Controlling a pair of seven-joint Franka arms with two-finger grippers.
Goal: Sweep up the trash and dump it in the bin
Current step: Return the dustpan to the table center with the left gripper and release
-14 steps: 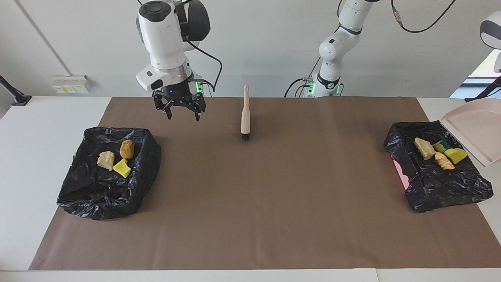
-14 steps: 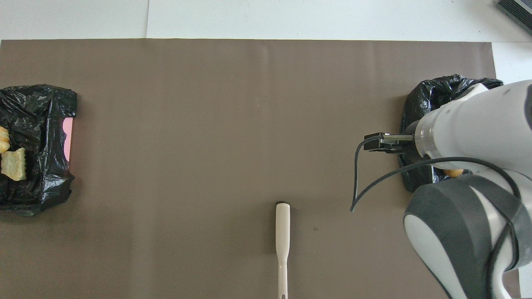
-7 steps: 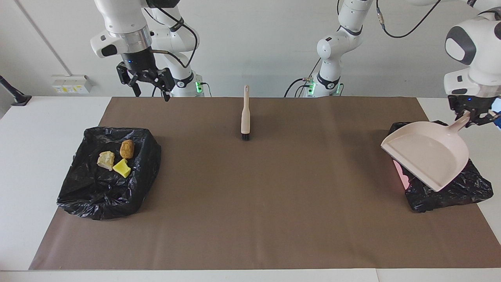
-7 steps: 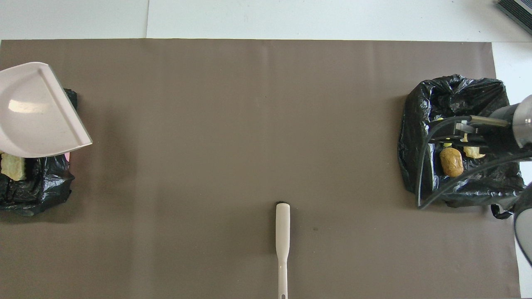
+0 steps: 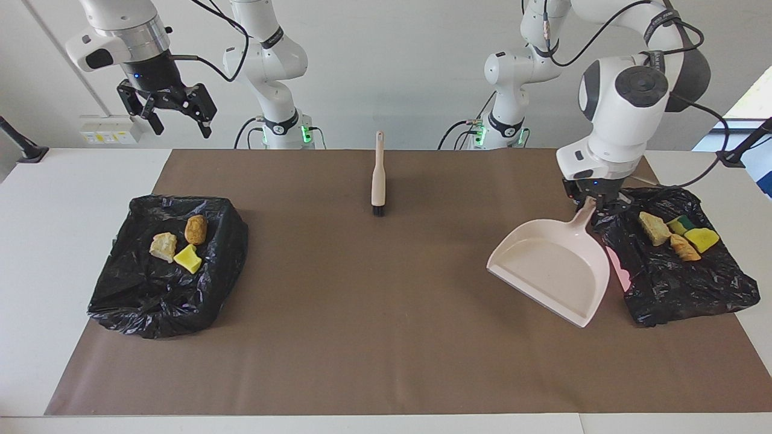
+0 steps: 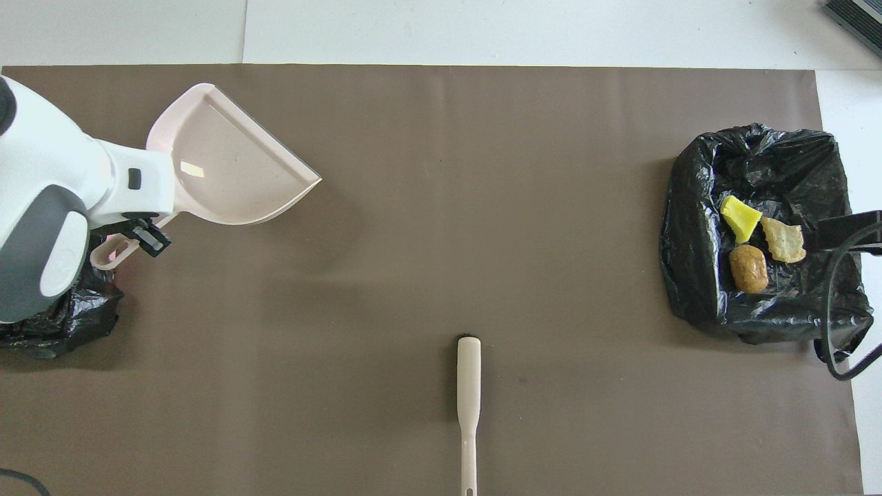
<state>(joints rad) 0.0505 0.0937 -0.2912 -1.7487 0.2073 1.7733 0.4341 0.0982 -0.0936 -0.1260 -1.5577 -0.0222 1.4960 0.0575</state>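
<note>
A brown mat [image 5: 386, 337] covers the white table [image 5: 60, 241]. The left gripper [image 5: 594, 204] pinches the dustpan [image 5: 552, 268] at right; the right gripper [image 5: 166, 108] hangs spread, upper left.

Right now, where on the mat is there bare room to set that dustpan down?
Bare mat runs between the brush and the bin at the right arm's end, and along the edge farthest from the robots. It is crowded where the left gripper holds the dustpan by its handle, beside the other bin. The right gripper waits open, raised.
</note>
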